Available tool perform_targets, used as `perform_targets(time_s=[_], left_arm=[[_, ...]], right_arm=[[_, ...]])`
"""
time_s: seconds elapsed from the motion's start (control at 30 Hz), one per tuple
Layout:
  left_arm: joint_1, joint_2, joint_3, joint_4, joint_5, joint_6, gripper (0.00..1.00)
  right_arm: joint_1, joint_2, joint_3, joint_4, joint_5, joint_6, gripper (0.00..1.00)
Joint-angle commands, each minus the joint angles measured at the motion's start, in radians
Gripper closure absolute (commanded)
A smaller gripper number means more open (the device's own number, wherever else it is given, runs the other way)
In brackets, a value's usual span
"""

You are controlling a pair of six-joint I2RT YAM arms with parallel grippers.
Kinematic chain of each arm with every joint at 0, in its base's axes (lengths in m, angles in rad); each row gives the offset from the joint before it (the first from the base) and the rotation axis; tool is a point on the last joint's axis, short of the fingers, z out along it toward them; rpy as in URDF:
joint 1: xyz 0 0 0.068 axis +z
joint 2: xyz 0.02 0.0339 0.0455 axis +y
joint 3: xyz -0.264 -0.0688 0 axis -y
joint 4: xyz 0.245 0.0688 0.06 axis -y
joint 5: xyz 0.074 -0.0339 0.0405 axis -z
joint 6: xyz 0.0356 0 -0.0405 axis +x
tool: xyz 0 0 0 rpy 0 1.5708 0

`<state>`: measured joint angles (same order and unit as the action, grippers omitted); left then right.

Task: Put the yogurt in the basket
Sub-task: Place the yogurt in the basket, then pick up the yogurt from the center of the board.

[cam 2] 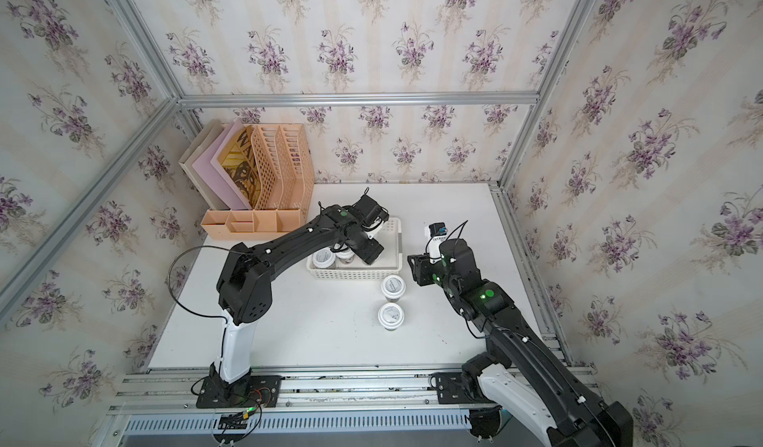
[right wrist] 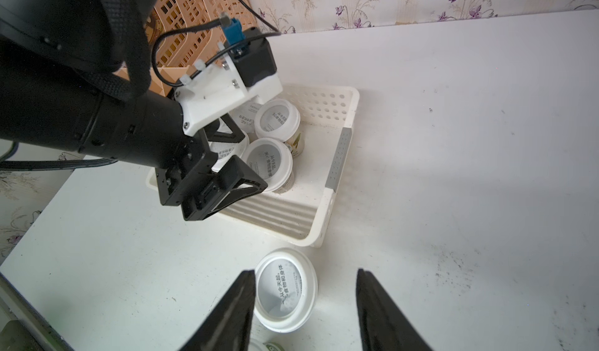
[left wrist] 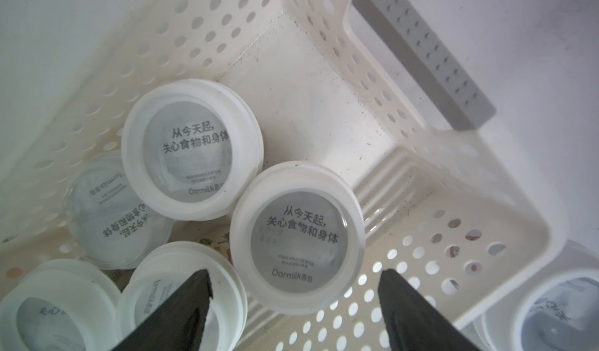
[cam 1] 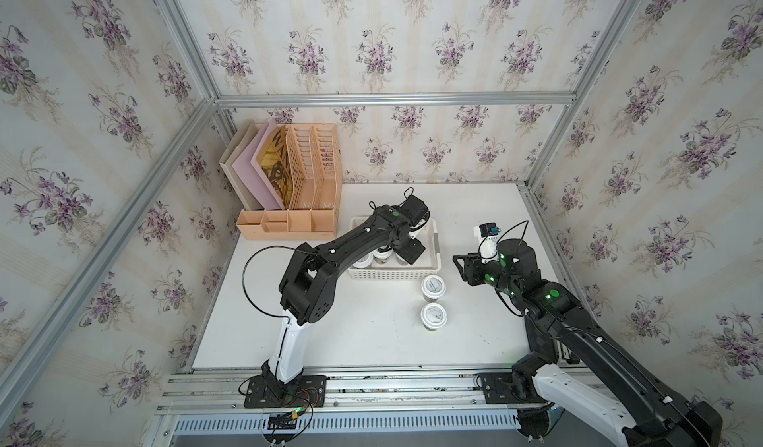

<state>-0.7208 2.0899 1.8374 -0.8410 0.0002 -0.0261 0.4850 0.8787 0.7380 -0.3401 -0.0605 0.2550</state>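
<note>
Left gripper (left wrist: 295, 284), jaws spread, hovers over a yogurt cup (left wrist: 296, 239) standing in the basket (left wrist: 421, 57). A crooked lift could clip the neighbouring lid (left wrist: 152, 278) and tip it. At the basket's five o'clock, the near cup (cam 1: 433, 287) and the outer cup (cam 1: 434, 316) stand by the right gripper (right wrist: 304, 272), which is spread and empty. Only the left wrist view shows five cups inside.

Top views: both high over the front edge of the table (cam 1: 363, 333), looking down and toward the back wall (cam 1: 413, 143). Near-identical, and both show the whole scene.
Left wrist: close above the basket (left wrist: 431, 262), looking down into it.
Right wrist: farther off, beside the basket, looking obliquely across the table to the back wall.
Wrist views share the basket and its cups (right wrist: 277, 119).
</note>
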Motion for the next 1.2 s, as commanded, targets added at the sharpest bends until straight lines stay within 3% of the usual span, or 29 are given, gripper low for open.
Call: perform_targets(time_s=[0.0,0.23,0.37,0.6,0.93,1.17], left_arm=[[-0.003,-0.013,0.027,-0.012,0.01,0.006,0.14],[-0.01,-0.055,0.05,0.007,0.018,-0.004,0.13],[-0.014,-0.15,-0.034,0.1,-0.016,-0.031,0.13],[-0.012,-0.425,-0.355,0.392,-0.136,-0.102,0.12],[0.019,-0.83,-0.89,0.782,-0.334,-0.248,0.09],[0.039,-0.977,-1.057,0.872,-0.403,-0.244,0.08]], right_arm=[[0.0,-0.003,0.002,0.008,0.0,0.001,0.45],[0.0,-0.003,0.004,0.006,-0.005,0.001,0.45],[0.0,0.003,0.009,0.002,-0.014,0.004,0.45],[0.0,0.04,0.037,-0.036,-0.055,0.016,0.42],[0.011,0.159,0.118,-0.041,-0.131,0.046,0.24],[0.024,0.277,0.197,-0.028,-0.123,0.033,0.21]])
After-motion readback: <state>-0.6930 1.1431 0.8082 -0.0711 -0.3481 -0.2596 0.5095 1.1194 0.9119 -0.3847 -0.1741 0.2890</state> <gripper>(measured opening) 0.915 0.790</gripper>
